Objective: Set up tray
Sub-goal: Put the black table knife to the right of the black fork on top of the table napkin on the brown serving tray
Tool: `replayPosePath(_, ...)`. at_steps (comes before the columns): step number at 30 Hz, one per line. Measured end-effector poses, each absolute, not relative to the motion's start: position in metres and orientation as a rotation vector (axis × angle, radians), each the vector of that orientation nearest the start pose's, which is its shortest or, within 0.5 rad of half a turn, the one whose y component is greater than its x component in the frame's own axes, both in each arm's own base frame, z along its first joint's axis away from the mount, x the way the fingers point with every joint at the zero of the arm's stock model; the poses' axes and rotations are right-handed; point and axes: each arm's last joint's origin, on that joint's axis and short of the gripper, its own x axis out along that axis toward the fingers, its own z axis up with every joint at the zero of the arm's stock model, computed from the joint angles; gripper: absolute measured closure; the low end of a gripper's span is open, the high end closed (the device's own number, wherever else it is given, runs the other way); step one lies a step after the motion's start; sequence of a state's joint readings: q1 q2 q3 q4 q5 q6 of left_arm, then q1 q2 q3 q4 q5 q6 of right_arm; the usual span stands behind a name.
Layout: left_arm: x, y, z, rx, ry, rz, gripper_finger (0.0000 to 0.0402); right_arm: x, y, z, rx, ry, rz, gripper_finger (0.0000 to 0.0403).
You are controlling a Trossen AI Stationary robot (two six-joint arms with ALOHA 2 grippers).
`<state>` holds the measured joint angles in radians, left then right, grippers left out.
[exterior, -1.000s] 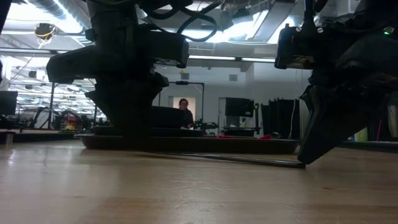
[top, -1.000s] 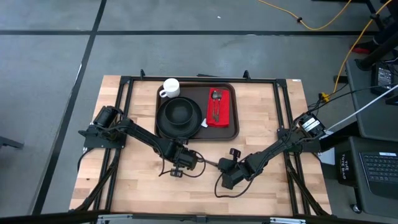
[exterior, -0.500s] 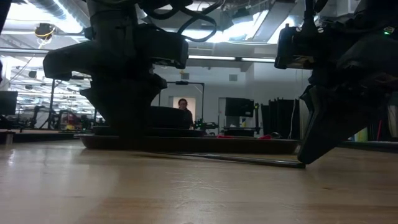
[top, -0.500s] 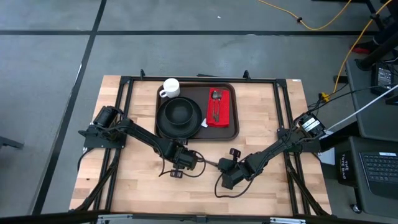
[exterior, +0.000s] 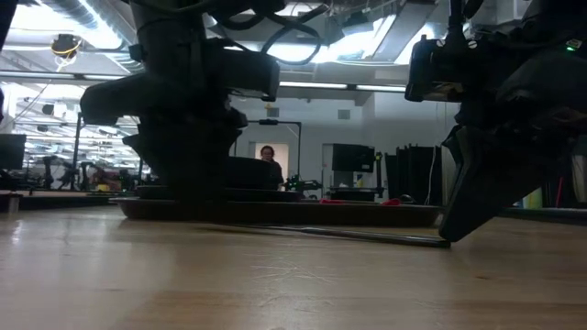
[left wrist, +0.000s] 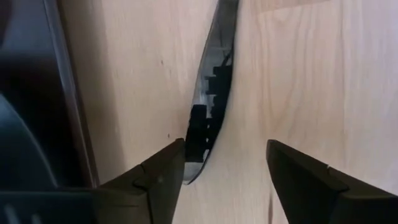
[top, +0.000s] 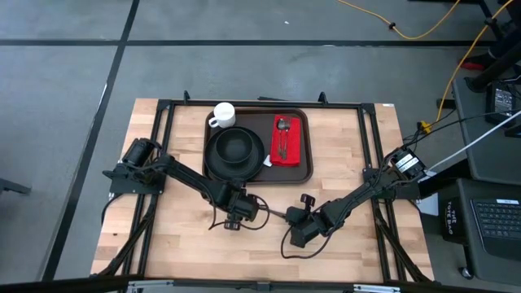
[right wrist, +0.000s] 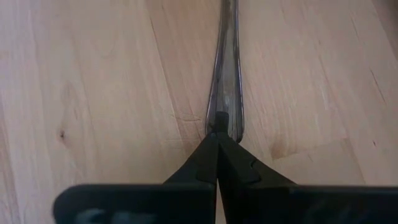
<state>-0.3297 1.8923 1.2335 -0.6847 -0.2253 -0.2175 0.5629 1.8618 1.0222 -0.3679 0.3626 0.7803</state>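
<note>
The tray (top: 259,145) sits at the far middle of the table (top: 342,244), already carrying a plate (top: 234,151), cup (top: 223,115) and napkin (top: 286,140) with cutlery on it. It looks stiff plastic, light enough, but loaded: best taken by the raised rim and kept level. Lying flat on the wood just in front of it is a thin shiny utensil (left wrist: 211,99), probably a knife, slick and hard to pinch; take it across the handle. The left gripper (left wrist: 227,163) hangs over one end, fingers spread either side. The right gripper (right wrist: 217,149), fingers pressed together, touches the other end. Compared with a second ago, the left fingers are wider apart; the utensil lies where it was.
</note>
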Motion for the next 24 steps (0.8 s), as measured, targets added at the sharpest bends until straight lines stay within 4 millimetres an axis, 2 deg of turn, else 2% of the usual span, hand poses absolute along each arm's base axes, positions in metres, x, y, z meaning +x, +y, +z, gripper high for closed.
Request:
replayPosePath(9, 0.342, -0.096, 0.156, 0.148, 1.307, 0.082, 0.0180, 0.291, 0.172, 0.125, 0.163, 1.054, -0.246, 0.0398)
replayPosePath(16, 0.343, -0.092, 0.145, 0.137, 1.365, 0.076, 0.0180, 0.291, 0.172, 0.125, 0.163, 1.053, -0.245, 0.0398)
replayPosePath(24, 0.343, -0.090, 0.145, 0.157, 1.373, 0.051, 0.0180, 0.291, 0.172, 0.125, 0.164, 1.053, -0.245, 0.0398)
